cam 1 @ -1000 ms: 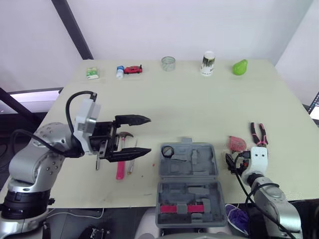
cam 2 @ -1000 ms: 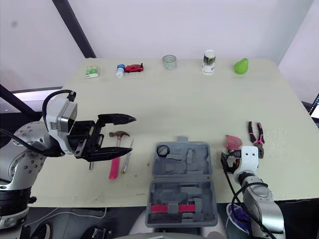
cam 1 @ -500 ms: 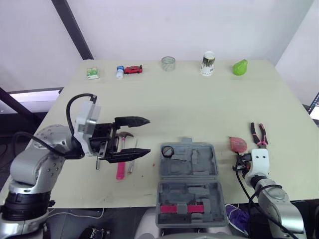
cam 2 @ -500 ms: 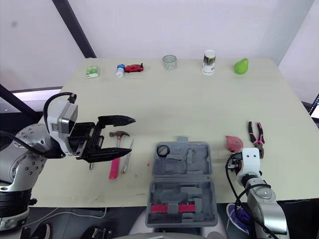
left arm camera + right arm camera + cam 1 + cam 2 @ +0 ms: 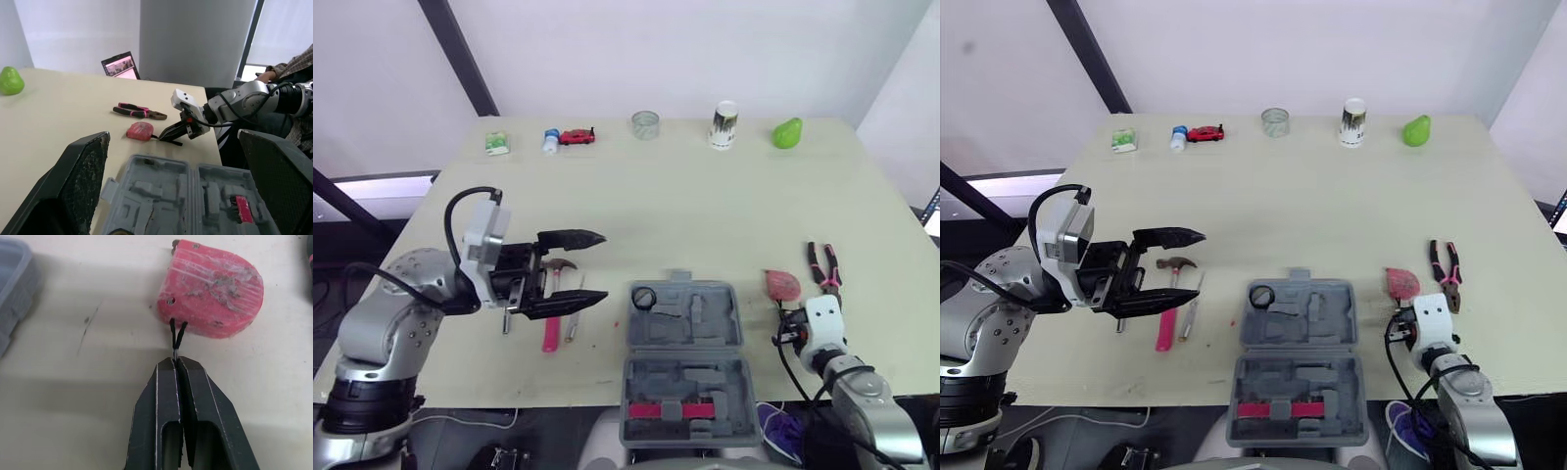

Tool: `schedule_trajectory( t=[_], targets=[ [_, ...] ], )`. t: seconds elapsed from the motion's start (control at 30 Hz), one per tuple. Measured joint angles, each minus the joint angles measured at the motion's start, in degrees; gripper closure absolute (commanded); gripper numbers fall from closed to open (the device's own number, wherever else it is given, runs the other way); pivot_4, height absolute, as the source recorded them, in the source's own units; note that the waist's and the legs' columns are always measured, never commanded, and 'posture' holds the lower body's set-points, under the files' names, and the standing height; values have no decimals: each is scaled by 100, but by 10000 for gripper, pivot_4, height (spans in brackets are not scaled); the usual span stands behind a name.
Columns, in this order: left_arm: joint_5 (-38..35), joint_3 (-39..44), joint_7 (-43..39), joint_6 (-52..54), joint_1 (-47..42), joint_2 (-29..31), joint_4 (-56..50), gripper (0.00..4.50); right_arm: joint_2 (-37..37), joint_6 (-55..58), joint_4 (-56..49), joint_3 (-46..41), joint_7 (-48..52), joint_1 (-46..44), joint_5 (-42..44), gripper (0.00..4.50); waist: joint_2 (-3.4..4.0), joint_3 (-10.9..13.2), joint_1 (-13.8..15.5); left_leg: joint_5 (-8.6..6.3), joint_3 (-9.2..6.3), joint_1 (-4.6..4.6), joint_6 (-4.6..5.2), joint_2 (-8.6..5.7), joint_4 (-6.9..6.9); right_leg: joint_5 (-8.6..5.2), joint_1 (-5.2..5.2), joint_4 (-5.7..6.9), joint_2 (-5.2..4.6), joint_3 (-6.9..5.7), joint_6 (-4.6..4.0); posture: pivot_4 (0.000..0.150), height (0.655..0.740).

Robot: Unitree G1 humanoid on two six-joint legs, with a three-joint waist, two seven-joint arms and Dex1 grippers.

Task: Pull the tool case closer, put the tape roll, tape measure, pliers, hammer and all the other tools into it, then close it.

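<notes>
The grey tool case [image 5: 710, 315] lies open at the table's near edge, with a black tape roll [image 5: 642, 297] in its far left corner. To its left lie a pink-handled hammer [image 5: 551, 331] and a thin tool [image 5: 573, 320]. My left gripper [image 5: 604, 265] hovers open high above the table, holding nothing. The red tape measure [image 5: 212, 298] rests right of the case, with the pink-handled pliers [image 5: 823, 262] beyond it. My right gripper [image 5: 176, 360] is shut, its tips pinching the tape measure's thin black strap [image 5: 177, 333].
Along the far edge stand a green-white box [image 5: 495, 144], a small bottle [image 5: 549, 140], a red toy car [image 5: 576, 136], a glass jar [image 5: 645, 124], a cup [image 5: 723, 124] and a green pear [image 5: 787, 132]. A laptop [image 5: 120, 65] sits off the table's right side.
My right gripper has gone from open to shut, and its wrist has drawn back slightly toward the near edge. The left arm has not moved.
</notes>
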Motion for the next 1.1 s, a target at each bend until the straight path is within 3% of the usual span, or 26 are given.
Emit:
schedule_trajectory(
  t=[0.23,1.1],
  targets=[
    [0,-182,-113,-34,96,-122,-82,0,-912,-199,-121,-333,1213,693,442,43897,-11,2,2,0,-7,0,1,4,1,0,1,2,8,-4,0,1500,7400],
    [40,-183,-431,-43,16,-114,-42,0,-1609,-126,-829,-328,2317,1735,900,43897,-13,3,28,0,-5,-1,1,4,4,0,2,1,7,-2,1,1500,7400]
  ],
)
